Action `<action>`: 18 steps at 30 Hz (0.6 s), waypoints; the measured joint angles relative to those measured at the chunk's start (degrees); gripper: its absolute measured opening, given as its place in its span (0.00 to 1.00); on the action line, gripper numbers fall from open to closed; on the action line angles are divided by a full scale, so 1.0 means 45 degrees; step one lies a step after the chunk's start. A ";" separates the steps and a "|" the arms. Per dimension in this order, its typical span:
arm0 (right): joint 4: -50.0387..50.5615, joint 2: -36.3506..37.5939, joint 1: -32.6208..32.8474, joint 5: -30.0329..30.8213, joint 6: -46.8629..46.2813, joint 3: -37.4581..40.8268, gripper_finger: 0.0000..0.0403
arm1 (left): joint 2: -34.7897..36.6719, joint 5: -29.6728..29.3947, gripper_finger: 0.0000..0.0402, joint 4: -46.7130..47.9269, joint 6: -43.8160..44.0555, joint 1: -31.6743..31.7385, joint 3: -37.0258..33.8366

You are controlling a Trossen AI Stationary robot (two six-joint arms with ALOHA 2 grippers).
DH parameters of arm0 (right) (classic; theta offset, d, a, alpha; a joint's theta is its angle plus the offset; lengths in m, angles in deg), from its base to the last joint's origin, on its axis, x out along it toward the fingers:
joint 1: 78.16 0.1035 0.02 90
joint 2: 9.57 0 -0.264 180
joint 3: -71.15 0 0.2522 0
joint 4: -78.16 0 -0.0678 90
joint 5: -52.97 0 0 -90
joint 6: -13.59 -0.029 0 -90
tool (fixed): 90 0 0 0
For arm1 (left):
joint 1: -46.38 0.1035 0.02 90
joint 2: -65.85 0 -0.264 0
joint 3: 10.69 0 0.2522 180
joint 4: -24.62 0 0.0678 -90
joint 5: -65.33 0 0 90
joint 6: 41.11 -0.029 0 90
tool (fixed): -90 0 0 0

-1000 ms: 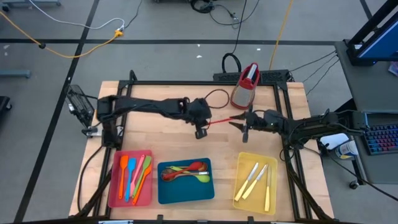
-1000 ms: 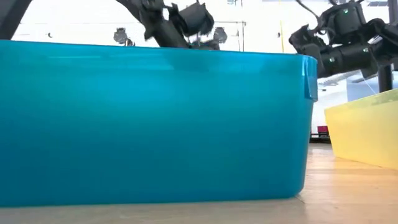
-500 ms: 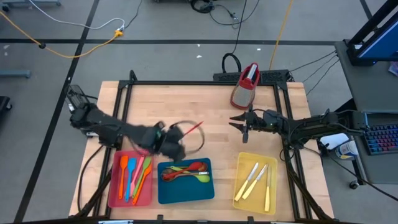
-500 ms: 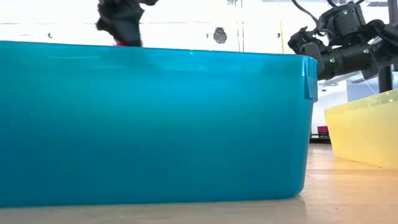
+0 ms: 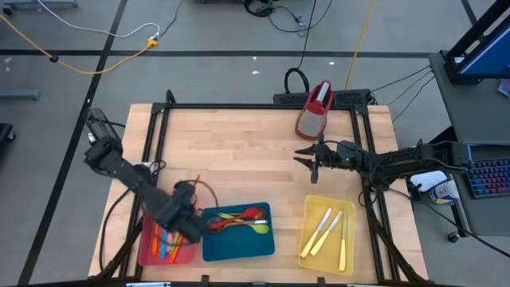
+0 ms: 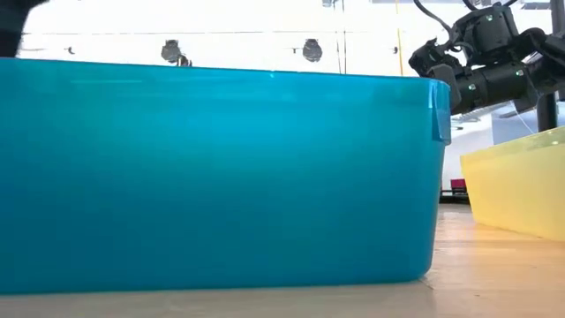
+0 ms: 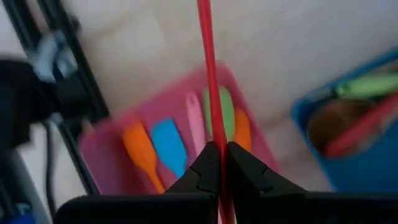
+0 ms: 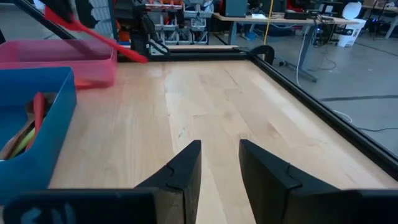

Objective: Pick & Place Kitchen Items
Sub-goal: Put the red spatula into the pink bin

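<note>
Clamping a slim red utensil [image 7: 208,74] between its fingers, the left gripper [image 5: 185,217] hangs over the red tray [image 5: 147,253] at the tabletop's [image 5: 239,151] near left corner; in the left wrist view the red handle runs straight out from the pinched fingertips [image 7: 205,163] and crosses above the tray's contents; its working end is out of sight, so whether it is a spatula or a spoon cannot be told; below it in the tray lie an orange spatula [image 7: 142,152], a blue spatula [image 7: 169,144], a pink spatula [image 7: 196,121] and a green spatula [image 7: 225,112], side by side, with another orange piece just beside the green one; the held utensil is above them and no contact with the tray can be made out; the right wrist view catches the same red handle [image 8: 93,34] slanting over the tray's rim.

The blue tray [image 5: 237,249], just beside the red one, holds green and red spoons [image 5: 239,217] in a loose heap; the yellow tray [image 5: 307,243] farther right carries three cream knives [image 5: 327,227].

The right gripper [image 5: 309,159] waits over bare wood near the middle of the tabletop's right half, its fingers parted with nothing between them, well apart from all three trays; a red-topped metal grater [image 5: 315,108] stands at the far edge behind it.
</note>
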 joint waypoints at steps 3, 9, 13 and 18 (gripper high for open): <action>0.0000 0.0000 0.0000 0.0005 0.0036 0.0000 0.25 | -0.0018 0.0844 0.04 -0.0292 0.1671 -0.0904 0.0000; 0.0000 0.0000 0.0000 0.0000 -0.0002 0.0000 0.24 | -0.0015 0.2540 0.04 -0.0063 0.5212 -0.2504 0.0000; 0.0000 0.0000 0.0000 0.0019 0.0019 0.0000 0.25 | -0.0016 0.2691 0.04 -0.0073 0.7050 -0.3536 0.0000; 0.0000 0.0000 0.0000 0.0039 0.0292 0.0000 0.25 | -0.0016 0.2759 0.03 -0.0101 0.7741 -0.4311 0.0000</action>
